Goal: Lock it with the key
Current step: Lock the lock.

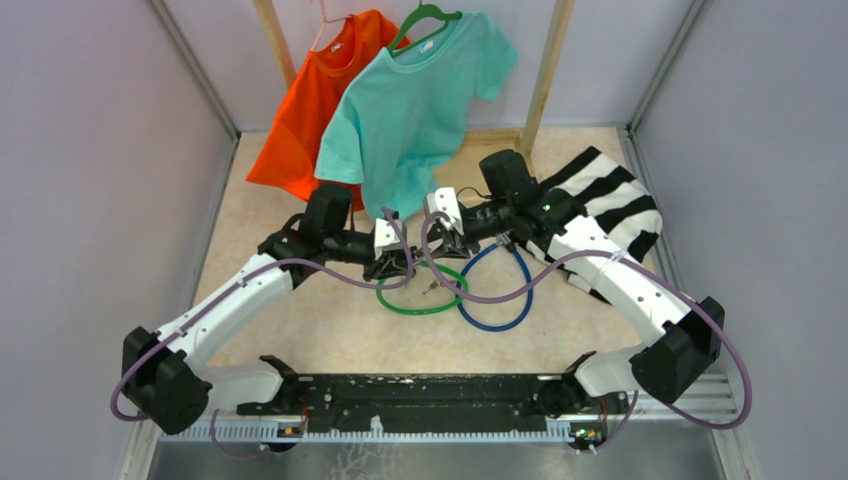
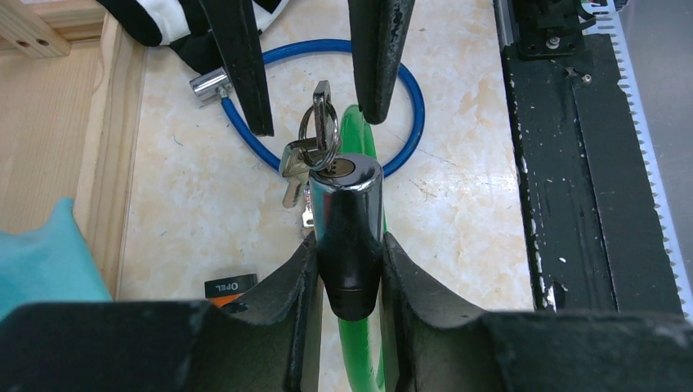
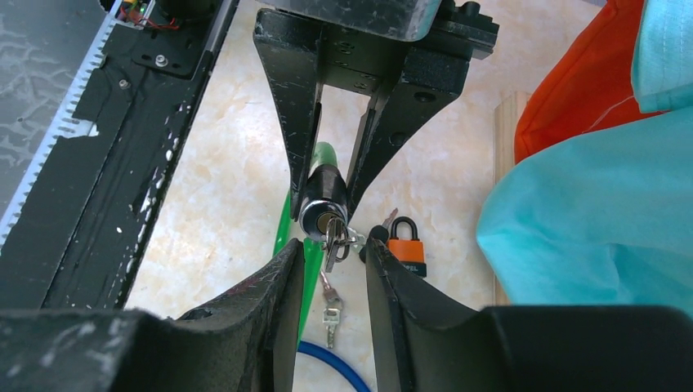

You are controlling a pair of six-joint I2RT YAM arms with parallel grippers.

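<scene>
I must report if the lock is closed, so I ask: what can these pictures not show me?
- Top view: key too small, crowded by left hand and right hand.
- Left wrist view: green cable end hidden behind lock cylinder; orange padlock cut off by a finger.
- Right wrist view: the key's turn angle unreadable, too small.

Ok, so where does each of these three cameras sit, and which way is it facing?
Top external: above and behind the bases, looking down at the table; left arm and right arm show whole.
Left wrist: looks along the left gripper clamping the lock cylinder; the right gripper faces it.
Right wrist: looks the opposite way, its open fingers flanking the keys.
Shared: both wrist views see the cylinder and keys.
</scene>
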